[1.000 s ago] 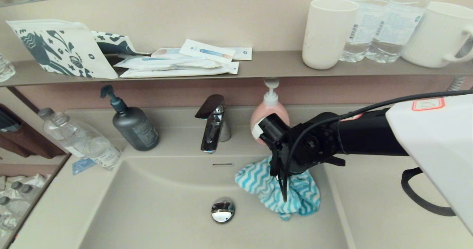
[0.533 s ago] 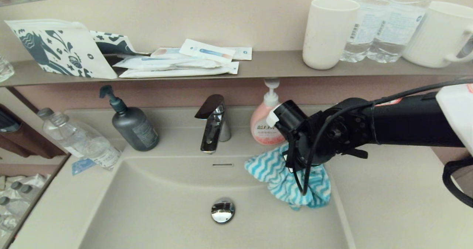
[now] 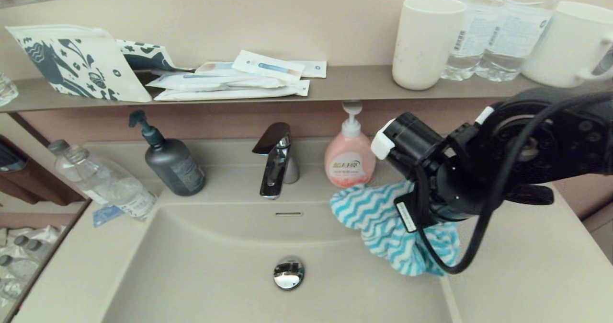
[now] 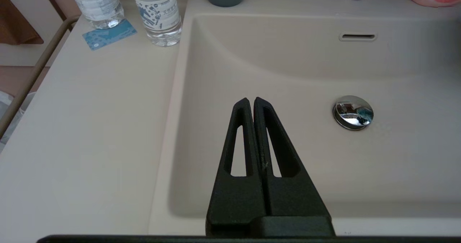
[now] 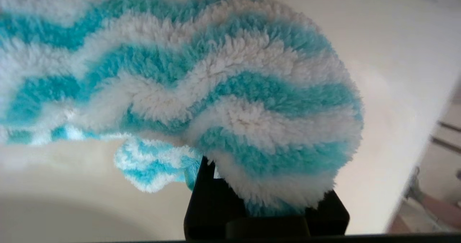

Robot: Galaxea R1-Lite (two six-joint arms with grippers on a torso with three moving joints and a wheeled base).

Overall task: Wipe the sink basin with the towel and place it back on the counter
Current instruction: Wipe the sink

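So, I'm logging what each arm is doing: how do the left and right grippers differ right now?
The right gripper is shut on the towel, carrying it above the sink basin's right edge; the left gripper is shut on nothing. The right gripper's tips are buried in fluffy cloth; the left gripper's fingers show bare, pressed together, near the basin's left rim. Both are black.

The right arm (image 3: 527, 155) is matte black, with round joint housings, small screws on a disc-shaped cover, and a white block on the cylindrical part at its wrist. A thick black cable (image 3: 483, 227) makes a loop along it, and a small white label with tiny print is on the body. The left claw (image 4: 252, 100) has two black, tapered fingers, each with a long slot.
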